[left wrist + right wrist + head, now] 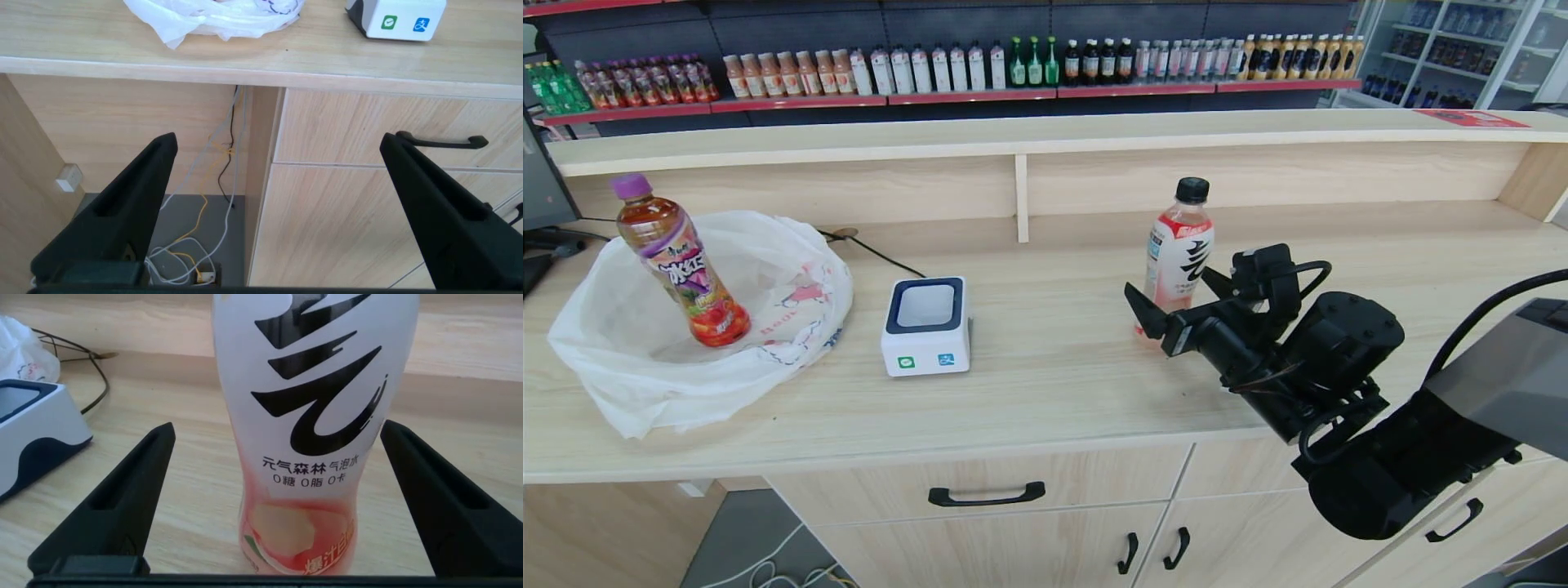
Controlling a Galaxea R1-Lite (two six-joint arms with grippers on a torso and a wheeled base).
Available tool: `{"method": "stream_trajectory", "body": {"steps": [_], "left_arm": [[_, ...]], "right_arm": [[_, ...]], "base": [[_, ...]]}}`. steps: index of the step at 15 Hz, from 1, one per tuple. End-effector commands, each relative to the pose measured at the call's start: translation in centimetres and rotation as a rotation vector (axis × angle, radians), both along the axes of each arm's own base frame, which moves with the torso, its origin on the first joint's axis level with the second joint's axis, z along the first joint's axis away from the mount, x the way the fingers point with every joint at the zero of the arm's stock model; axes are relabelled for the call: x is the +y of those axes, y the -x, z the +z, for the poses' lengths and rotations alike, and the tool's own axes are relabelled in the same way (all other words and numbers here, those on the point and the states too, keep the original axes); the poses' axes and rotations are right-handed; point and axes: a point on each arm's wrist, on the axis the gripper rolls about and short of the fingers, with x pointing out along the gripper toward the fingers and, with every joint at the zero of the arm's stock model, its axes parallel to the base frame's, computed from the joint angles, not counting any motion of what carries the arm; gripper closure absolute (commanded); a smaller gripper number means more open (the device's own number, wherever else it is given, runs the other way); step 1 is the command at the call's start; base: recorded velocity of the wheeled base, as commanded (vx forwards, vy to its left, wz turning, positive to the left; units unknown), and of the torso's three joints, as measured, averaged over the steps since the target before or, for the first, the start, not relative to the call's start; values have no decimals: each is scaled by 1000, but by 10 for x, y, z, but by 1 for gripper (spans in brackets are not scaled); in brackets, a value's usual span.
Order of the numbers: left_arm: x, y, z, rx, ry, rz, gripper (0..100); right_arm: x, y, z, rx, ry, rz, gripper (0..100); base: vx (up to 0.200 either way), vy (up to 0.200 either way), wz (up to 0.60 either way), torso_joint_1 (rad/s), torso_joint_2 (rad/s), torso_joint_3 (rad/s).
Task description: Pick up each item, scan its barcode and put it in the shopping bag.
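A pink drink bottle [1178,245] with a black cap stands upright on the wooden counter [1054,384], right of centre. My right gripper [1176,296] is open, with one finger on each side of the bottle's lower half and a gap on both sides. In the right wrist view the bottle [302,457] rises between the open fingers of the gripper [278,433]. A white scanner [926,327] sits mid-counter. At the left lies the white shopping bag [629,359], with a purple-capped tea bottle [682,265] leaning in it. My left gripper [278,143] hangs open in front of the counter edge, higher than its top, facing the cabinet fronts.
A raised ledge with an upright divider [1021,200] runs along the counter's back. A black cable [882,255] runs from the ledge toward the scanner. Drawers with black handles [986,495] lie under the counter. Drink shelves [964,69] line the far wall.
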Motion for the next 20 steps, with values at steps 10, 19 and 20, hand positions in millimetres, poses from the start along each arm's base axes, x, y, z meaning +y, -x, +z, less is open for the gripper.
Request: {"method": "stream_trajectory", "body": {"steps": [10, 19, 20], "left_arm": [[0, 0, 0, 0, 0, 1, 0], [0, 0, 0, 0, 0, 1, 0], [0, 0, 0, 0, 0, 1, 0]], "right_arm": [[3, -15, -8, -4, 1, -10, 0], [9, -27, -8, -30, -8, -7, 0], [10, -27, -9, -32, -8, -4, 0]], "base": [[0, 0, 0, 0, 0, 0], [0, 0, 0, 0, 0, 0], [0, 0, 0, 0, 0, 0]]}}
